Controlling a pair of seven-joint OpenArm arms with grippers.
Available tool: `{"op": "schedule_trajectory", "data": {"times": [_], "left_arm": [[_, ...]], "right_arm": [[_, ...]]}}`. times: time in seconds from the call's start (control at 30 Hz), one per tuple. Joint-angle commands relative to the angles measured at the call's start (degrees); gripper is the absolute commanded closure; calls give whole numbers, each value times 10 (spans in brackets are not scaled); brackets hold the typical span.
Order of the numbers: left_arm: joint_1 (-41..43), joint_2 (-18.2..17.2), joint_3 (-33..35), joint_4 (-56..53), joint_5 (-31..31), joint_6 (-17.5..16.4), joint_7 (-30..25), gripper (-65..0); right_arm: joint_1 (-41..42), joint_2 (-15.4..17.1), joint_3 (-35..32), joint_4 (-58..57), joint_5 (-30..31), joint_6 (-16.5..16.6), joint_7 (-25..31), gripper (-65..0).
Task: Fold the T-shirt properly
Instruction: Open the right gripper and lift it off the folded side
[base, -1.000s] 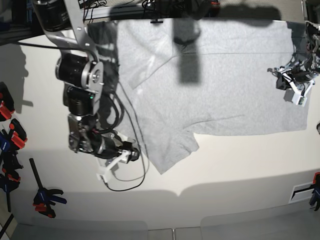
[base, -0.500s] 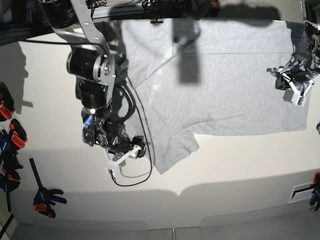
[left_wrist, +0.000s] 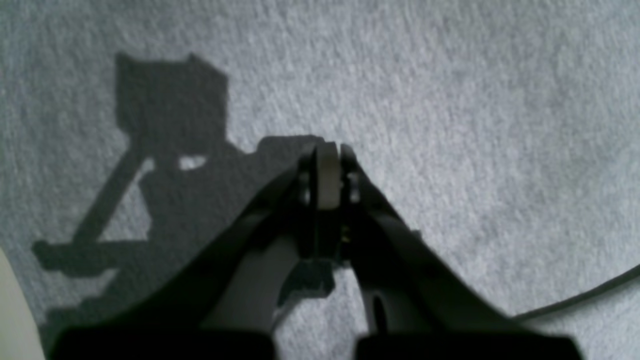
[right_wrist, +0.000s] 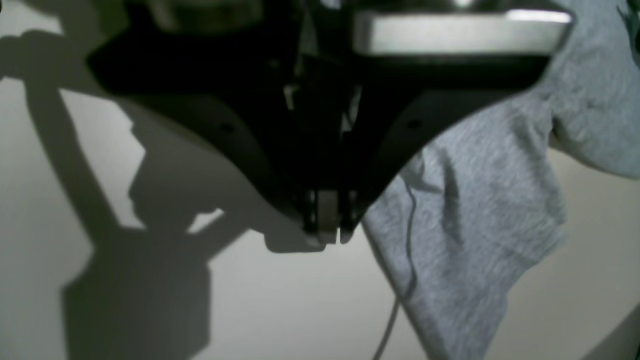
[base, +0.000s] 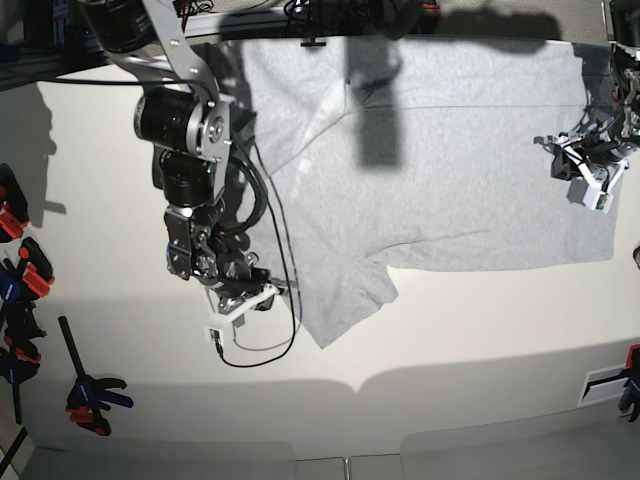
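Note:
The light grey T-shirt (base: 450, 190) lies spread flat on the white table (base: 460, 330), plain side up, with no lettering showing. One sleeve (base: 340, 300) points toward the front. My left gripper (base: 585, 172) is over the shirt's right part; in the left wrist view the gripper (left_wrist: 327, 150) is shut, empty and well above the fabric (left_wrist: 475, 125). My right gripper (base: 243, 303) is over bare table just left of the sleeve; in the right wrist view the gripper (right_wrist: 327, 239) is shut and empty, with the sleeve (right_wrist: 480, 225) beside it.
Several orange and blue clamps (base: 20, 270) lie along the table's left edge, one more (base: 90, 398) nearer the front. A black cable (base: 255, 350) hangs in a loop from my right arm. A clamp (base: 632, 385) sits at the front right edge.
My right arm has swung toward the shirt's sleeve, and its gripper has moved a little down. My left arm has not moved.

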Motion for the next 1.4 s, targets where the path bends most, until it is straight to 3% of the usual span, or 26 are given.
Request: {"op": "schedule_trajectory", "data": {"times": [0.0, 0.2, 0.43, 0.57, 0.67, 0.73, 0.9, 1.0, 1.1, 1.17, 1.23, 1.37], "left_arm": [[-8, -16, -6, 6, -9, -2, -8, 0], [-8, -16, -6, 6, -9, -2, -2, 0], [-8, -16, -6, 6, -9, -3, 0, 0], [-8, -16, -6, 6, -7, -3, 0, 0], [-8, -16, -6, 6, -7, -2, 0, 0], [-7, -16, -6, 6, -7, -3, 0, 0], [-8, -16, -6, 6, -7, -3, 0, 0], [-8, -16, -6, 6, -7, -2, 0, 0], [-8, -16, -6, 6, -7, -2, 0, 0], [-8, -16, -6, 6, -7, -2, 0, 0], [-8, -16, -6, 6, -7, -2, 0, 0], [-7, -16, -6, 6, -7, -2, 4, 0]], "right_arm": [[30, 0, -1, 6, 5, 2, 16, 0], [68, 0, -1, 6, 5, 3, 22, 0], [96, -1, -1, 6, 5, 30, 18, 0], [96, 1, -1, 11, 5, 27, -76, -9], [96, 13, -1, 12, 18, 28, -155, -211], [95, 29, -1, 12, 52, 28, -200, -277], [95, 90, -1, 12, 123, 49, -268, -279], [90, 137, -1, 12, 193, 95, -320, -278], [76, 174, -1, 12, 295, 154, -406, -278], [60, 186, -1, 12, 337, 154, -444, -278], [41, 185, -1, 12, 335, 154, -439, -278], [2, 162, -1, 12, 265, 154, -370, -278]]}}
